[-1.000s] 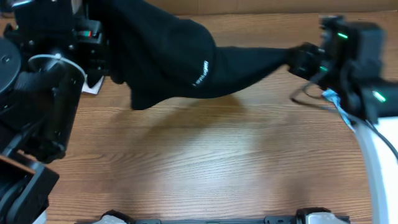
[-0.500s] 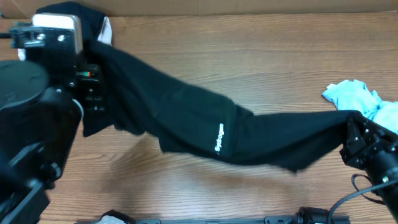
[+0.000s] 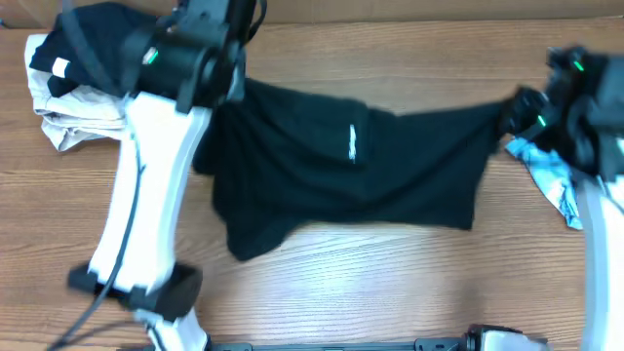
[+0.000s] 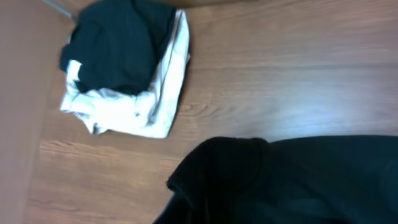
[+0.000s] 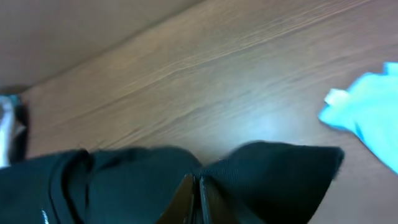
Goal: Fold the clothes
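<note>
Starting at the near edge of the light-brown wooden table (image 3: 390,292), the left arm's white link (image 3: 146,195) slants up from its base toward the far-left part of the top. Past the near strip of wood lies the black short-sleeved T-shirt (image 3: 370,180). It is spread wide across the middle of the table and drawn out between the two arms, with its lower left part sagging onto the wood. Small white logo lettering (image 3: 353,142) shows near its upper middle.

Toward the right edge, a smaller crumpled light-blue garment (image 3: 548,175) rests on the table, partly under the right arm. In the right wrist view a gap of wood separates it from the shirt. Just beyond it, the right gripper (image 3: 515,109) is clenched on the shirt's right corner. The wrist view shows its two fingers (image 5: 185,199) pressed together with black cloth bunched around them.

The shirt's upper-left corner runs up to the left gripper (image 3: 226,76). The arm's body hides its fingers from above, and the left wrist view shows black fabric close below the camera, so I cannot tell whether it grips.

Farther off, in the far-left corner, sits a stack of folded garments (image 3: 68,102), a black one on top of a pale cream one, apart from the shirt. A brown board (image 3: 439,8) runs along the far edge.
</note>
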Robot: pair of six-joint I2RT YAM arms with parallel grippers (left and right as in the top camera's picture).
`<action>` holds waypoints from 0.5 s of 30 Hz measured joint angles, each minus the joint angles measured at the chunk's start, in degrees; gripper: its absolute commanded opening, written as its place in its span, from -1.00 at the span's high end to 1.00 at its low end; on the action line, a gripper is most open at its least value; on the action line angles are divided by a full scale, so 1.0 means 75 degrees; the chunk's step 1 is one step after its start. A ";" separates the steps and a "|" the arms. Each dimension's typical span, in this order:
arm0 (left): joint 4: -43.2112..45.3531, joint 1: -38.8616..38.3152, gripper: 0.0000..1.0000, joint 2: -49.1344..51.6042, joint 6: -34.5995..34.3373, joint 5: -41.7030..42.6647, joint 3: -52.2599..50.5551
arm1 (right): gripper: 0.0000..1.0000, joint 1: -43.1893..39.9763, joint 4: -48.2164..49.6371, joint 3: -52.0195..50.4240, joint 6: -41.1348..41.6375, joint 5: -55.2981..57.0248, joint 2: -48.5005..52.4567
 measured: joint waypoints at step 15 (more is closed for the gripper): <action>0.1553 0.1547 -1.00 0.2702 0.0210 0.1274 -0.0064 | -1.00 0.0000 0.1011 -0.0125 -0.0154 -0.1244 0.3092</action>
